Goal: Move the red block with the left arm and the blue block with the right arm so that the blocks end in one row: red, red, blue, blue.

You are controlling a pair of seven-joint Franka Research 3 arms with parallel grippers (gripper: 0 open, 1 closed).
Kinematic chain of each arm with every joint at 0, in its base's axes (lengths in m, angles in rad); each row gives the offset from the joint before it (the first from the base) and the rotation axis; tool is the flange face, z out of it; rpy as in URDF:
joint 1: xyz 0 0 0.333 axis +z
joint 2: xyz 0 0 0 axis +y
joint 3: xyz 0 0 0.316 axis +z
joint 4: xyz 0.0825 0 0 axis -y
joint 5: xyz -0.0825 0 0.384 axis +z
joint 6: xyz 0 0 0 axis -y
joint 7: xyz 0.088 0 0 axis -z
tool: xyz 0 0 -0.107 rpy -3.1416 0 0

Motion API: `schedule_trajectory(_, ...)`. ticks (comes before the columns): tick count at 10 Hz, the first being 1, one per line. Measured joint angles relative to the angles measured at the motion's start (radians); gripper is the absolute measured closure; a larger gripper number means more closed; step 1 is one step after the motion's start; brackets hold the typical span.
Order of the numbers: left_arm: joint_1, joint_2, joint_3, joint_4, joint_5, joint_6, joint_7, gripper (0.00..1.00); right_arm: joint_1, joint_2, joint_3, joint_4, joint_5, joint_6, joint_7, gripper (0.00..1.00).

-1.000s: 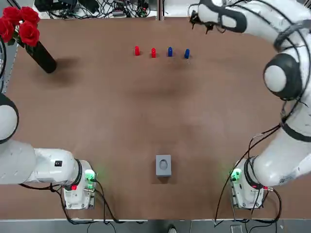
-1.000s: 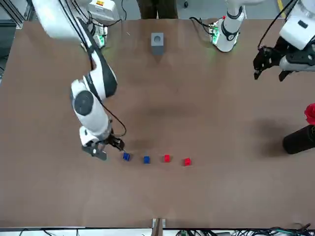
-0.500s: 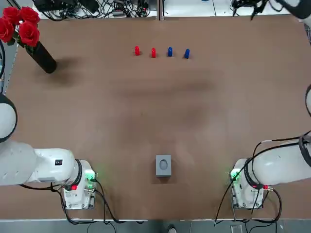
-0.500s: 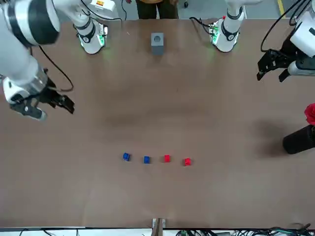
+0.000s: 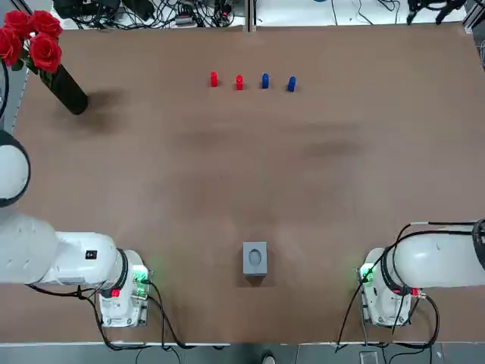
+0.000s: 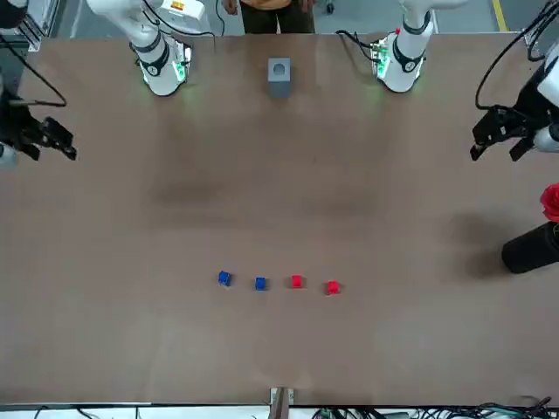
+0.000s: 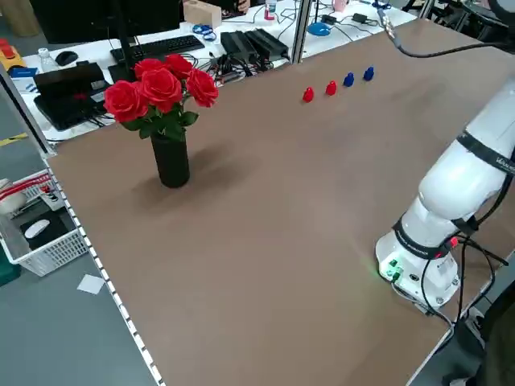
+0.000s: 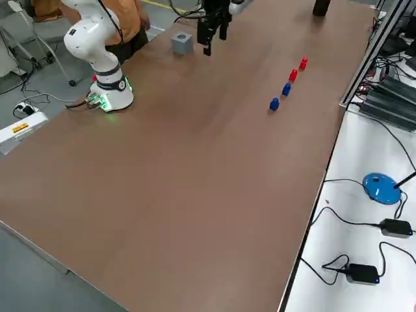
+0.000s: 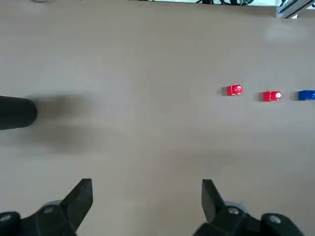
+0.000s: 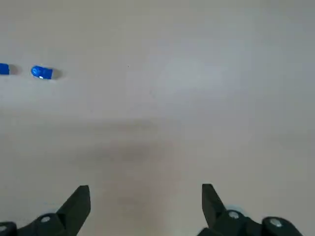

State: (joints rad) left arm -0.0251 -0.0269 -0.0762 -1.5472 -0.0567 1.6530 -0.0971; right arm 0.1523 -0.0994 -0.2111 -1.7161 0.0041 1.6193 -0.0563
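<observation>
While neither arm is near the blocks, the left claw point(image 9: 146, 189) hangs spread wide with nothing between its fingers, above the robot's left side of the counter point(image 5: 242, 189) and on the near side of a black vase of roses point(image 5: 64, 87). The right claw point(image 10: 145, 192) is likewise spread and empty, out at the counter's right edge.

Far across the counter the four small blocks stand in one row, well apart from both claws. From the robot's left they read outer red block point(image 5: 214, 79), inner red block point(image 5: 239, 82), inner blue block point(image 5: 265, 80), outer blue block point(image 5: 292, 83). They sit near one another with small gaps, none touching, and the line wavers slightly rather than running dead straight.

By that order the sorting looks finished, and this seems to be the retreat step. The next move probably calls only for parking both arms. A grey box point(image 5: 255, 258) sits between the bases.
</observation>
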Motion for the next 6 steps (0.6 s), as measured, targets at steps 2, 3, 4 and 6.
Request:
schedule_trajectory(2,-0.002,0.008,-0.001,0.001,0.0,-0.035,-0.001,0.02,-0.023,-0.01,-0.005,0.003,0.0,-0.023,-0.033,0.0)
schedule_trajectory(3,-0.003,0.008,-0.001,0.001,0.0,-0.044,-0.001,0.02,-0.03,-0.018,-0.005,0.003,0.0,-0.03,-0.033,0.0)
schedule_trajectory(4,-0.003,0.008,-0.001,0.001,0.0,-0.046,-0.002,0.02,-0.036,-0.027,-0.005,0.003,0.0,-0.035,-0.033,0.0)
schedule_trajectory(6,-0.004,0.008,-0.002,0.001,0.0,-0.047,-0.002,0.02,-0.043,-0.042,-0.008,0.003,-0.001,-0.04,-0.033,0.0)
